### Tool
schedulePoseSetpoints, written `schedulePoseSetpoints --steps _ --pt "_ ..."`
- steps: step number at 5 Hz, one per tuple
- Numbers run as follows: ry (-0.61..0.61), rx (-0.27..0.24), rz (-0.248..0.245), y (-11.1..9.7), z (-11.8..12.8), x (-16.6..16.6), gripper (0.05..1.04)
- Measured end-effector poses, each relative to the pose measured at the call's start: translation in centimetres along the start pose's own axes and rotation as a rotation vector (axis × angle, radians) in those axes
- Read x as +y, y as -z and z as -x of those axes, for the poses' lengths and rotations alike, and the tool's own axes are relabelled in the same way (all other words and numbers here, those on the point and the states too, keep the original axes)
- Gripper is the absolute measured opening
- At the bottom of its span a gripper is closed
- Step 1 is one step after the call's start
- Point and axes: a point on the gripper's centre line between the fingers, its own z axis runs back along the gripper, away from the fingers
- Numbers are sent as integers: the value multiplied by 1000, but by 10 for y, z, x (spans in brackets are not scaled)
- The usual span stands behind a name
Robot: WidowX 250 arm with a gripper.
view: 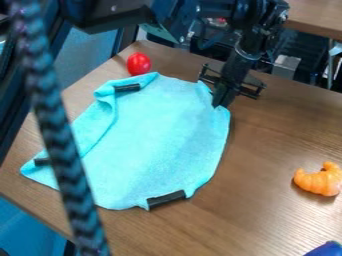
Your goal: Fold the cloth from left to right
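Braided cord [53,125] hangs before a turquoise cloth [153,135] on the table [280,150], likely light and limp, best pinched at its left edge; the claw [222,103] at its upper right is clamped on it.

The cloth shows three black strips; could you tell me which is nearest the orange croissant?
The bottom strip, on the cloth's lower edge; the top and left strips are farther away.

Soft light lies on the wood-grained table [280,140], with a muted blue surface [87,50] past its left edge, brighter blue [27,232] below its near-left edge, and a grey box [287,65] and second wooden table [319,15] beyond its far edge.
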Motion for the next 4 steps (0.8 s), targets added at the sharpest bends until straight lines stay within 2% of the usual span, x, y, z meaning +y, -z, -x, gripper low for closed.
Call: schedulePoseSetpoints --steps 1,2,3,4 --pt "41 -23 28 -6 0 -1 51" --pt "47 -86 84 -44 6 7 51" --pt "27 -95 117 -64 26 27 51" --pt "-38 -60 106 -59 42 67 51"
